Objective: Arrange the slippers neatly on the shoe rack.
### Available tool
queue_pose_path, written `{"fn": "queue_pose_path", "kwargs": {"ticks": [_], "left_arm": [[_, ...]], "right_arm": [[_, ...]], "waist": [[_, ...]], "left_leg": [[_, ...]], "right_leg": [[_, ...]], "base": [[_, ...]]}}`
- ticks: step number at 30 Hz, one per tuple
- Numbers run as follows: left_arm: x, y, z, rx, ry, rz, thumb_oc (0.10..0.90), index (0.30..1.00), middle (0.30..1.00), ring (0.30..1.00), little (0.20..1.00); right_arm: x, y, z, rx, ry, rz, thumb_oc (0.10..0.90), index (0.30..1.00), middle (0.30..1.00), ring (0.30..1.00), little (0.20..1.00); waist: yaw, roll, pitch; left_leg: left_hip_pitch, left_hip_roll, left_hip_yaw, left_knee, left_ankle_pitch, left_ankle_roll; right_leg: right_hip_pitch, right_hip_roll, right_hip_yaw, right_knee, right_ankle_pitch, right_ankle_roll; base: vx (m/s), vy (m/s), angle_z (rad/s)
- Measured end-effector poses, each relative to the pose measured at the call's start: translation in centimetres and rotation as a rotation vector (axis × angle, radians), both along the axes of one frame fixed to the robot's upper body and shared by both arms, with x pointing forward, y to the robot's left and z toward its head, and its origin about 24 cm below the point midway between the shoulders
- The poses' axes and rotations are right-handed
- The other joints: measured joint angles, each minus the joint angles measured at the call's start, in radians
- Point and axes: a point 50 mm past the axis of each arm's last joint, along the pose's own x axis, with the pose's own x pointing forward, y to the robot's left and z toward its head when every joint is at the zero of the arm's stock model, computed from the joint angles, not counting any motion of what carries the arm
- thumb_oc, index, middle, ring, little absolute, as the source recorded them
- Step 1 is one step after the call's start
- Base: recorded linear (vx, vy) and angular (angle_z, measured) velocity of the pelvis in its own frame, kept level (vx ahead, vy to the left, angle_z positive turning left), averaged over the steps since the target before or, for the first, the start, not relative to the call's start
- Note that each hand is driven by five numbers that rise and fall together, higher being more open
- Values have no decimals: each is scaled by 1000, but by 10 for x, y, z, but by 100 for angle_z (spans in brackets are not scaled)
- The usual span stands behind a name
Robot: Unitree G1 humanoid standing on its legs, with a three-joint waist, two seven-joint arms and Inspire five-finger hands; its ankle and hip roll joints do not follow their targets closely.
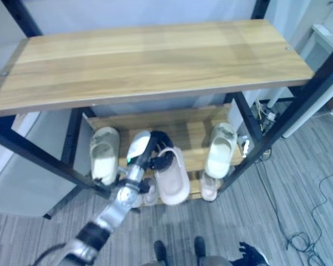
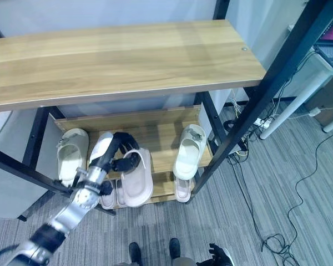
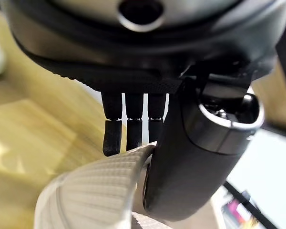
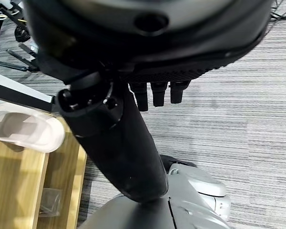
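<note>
The pink slipper (image 2: 136, 180) lay near the middle of the shoe rack (image 2: 155, 133)'s lower shelf, its heel overhanging the front edge — the left hand (image 2: 119, 152) gripped its strap. Picking up seemed under way; next it probably needed pushing back level with the white slipper (image 2: 187, 151). The right hand (image 4: 157, 93) hung relaxed over the floor.

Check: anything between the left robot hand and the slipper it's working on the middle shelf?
No. The left robot hand is already on the pale pink slipper, fingers curled round its strap. That slipper overhangs the shelf's front edge; a white slipper lies on either side of it.
</note>
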Motion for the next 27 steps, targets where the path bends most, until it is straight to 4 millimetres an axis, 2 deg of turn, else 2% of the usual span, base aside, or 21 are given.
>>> {"fn": "queue_pose_path", "kwargs": {"ticks": [2, 5, 7, 14, 17, 19, 20, 21, 22, 23, 24, 25, 27], "left_arm": [[-21, 4, -7, -166, 66, -5, 400, 300, 300, 300, 300], [-29, 5, -19, -330, 209, -62, 400, 300, 300, 300, 300], [-39, 7, -28, -425, 299, -92, 400, 300, 300, 300, 300], [-71, 4, -63, -482, 527, -144, 400, 300, 300, 300, 300], [-72, -1, -71, -467, 565, -158, 400, 300, 300, 300, 300], [-58, -12, -66, -467, 540, -192, 400, 300, 300, 300, 300], [-46, -15, -57, -450, 499, -212, 400, 300, 300, 300, 300], [-37, -19, -56, -433, 502, -228, 400, 300, 300, 300, 300], [-35, -18, -57, -426, 505, -222, 400, 300, 300, 300, 300], [-28, -17, -51, -407, 476, -219, 400, 300, 300, 300, 300], [-24, -17, -47, -400, 458, -221, 400, 300, 300, 300, 300], [-15, -15, -40, -382, 421, -208, 400, 300, 300, 300, 300], [-4, -17, -24, -341, 339, -204, 400, 300, 300, 300, 300]], "right_arm": [[-5, -1, -1, -1, 10, -15, 800, 900, 900, 900, 900], [-10, -4, -2, -2, 34, -39, 800, 900, 900, 900, 900], [-10, -5, -2, -1, 36, -49, 800, 900, 900, 900, 900], [-15, -13, -1, -22, 59, -60, 800, 900, 900, 900, 900], [-14, -17, 0, -32, 56, -59, 800, 900, 900, 900, 900], [6, -19, 5, -32, 4, -68, 800, 900, 900, 900, 900], [21, -21, 9, -40, -31, -60, 800, 900, 900, 900, 900], [34, -22, 13, -47, -56, -62, 800, 900, 900, 900, 900], [41, -20, 14, -42, -70, -62, 800, 900, 900, 900, 900], [53, -17, 18, -43, -108, -50, 800, 900, 900, 900, 900], [60, -17, 21, -42, -137, -44, 800, 900, 900, 900, 900], [74, -13, 27, -33, -197, -31, 800, 900, 900, 900, 900], [91, -12, 38, -41, -279, -21, 800, 900, 900, 900, 900]], "waist": [[14, 2, 0], [42, 6, -2], [43, 9, -3], [45, 39, -23], [57, 47, -25], [67, 56, -2], [67, 63, 43], [66, 73, 88], [66, 67, 96], [66, 51, 114], [68, 44, 124], [61, 17, 150], [62, 11, 175]], "left_leg": [[15, -1, -3, 0, -4, -1], [25, -5, -24, 1, -1, 2], [34, -6, -33, 0, 0, 2], [43, -6, -59, 0, 6, 1], [21, -5, -74, 2, 18, -1], [-126, 4, -95, 96, 24, -3], [-183, 6, -114, 147, 22, -10], [-190, 11, -132, 128, 38, -11], [-209, 14, -131, 139, 42, -11], [-270, 14, -130, 190, 6, -34], [-300, 14, -130, 217, -7, -27], [-376, -5, -130, 292, -65, -20], [-486, 3, -123, 425, -106, 5]], "right_leg": [[16, -1, -2, 0, -3, -2], [36, -3, -23, 0, -8, -2], [44, -4, -29, 0, -10, -3], [68, -3, -54, 0, -16, -3], [50, 0, -69, 2, -15, -3], [-89, 6, -93, 106, -31, -3], [-142, -10, -102, 162, -51, -25], [-159, 1, -110, 181, -45, -26], [-194, 4, -108, 220, -58, -28], [-277, -21, -105, 311, -103, -47], [-317, -29, -105, 353, -119, -52], [-396, -50, -97, 404, -122, -56], [-526, -51, -69, 515, -141, -47]], "base": [[12, -20, 9], [-28, -25, 22], [10, -15, 10], [-15, -18, 10], [-285, -18, 19], [-297, -24, 28], [-244, -35, 27], [-272, -32, 18], [-158, -15, 7], [-96, 7, -6], [-171, 17, -2], [-252, 30, -11], [-178, 34, -28]]}}
